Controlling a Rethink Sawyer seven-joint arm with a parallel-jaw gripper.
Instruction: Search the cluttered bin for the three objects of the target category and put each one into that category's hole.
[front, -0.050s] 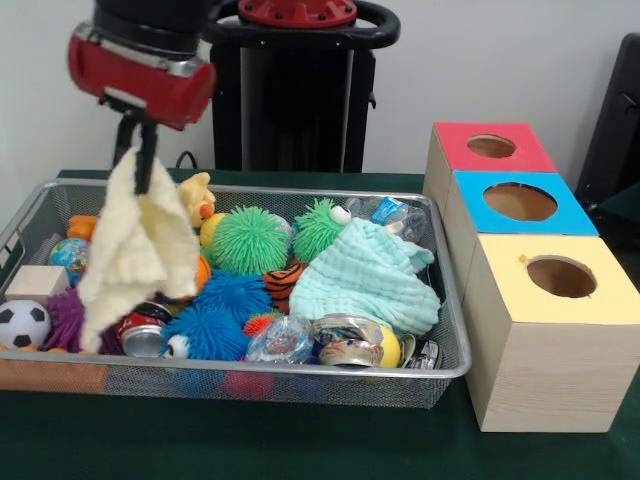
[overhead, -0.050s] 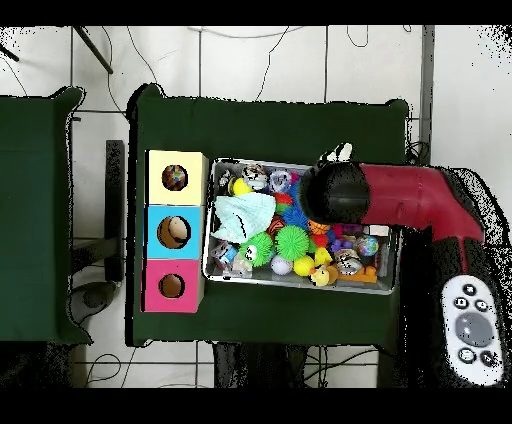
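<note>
The jaws of the black gripper (front, -0.050s: 140, 150) were closed on the pale yellow fluffy cloth (front, -0.050s: 135, 250), which hung above the left end of the wire mesh bin (front, -0.050s: 440, 372). To do this step well, I think the cloth needed lifting fully clear before going across to the yellow-topped wooden box (front, -0.050s: 555, 335), because the hanging end could catch the toys.

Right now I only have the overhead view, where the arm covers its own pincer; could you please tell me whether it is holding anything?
Observer: Yes, the pincer is shut on a pale yellow cloth hanging below it.
Operator: Is the cloth out of the bin?
Observer: Its top is above the wire bin rim; whether its lower end touches the toys, I cannot tell.
Operator: What lies beside it?
Observer: A soccer ball and a wooden block, at that end.
</note>
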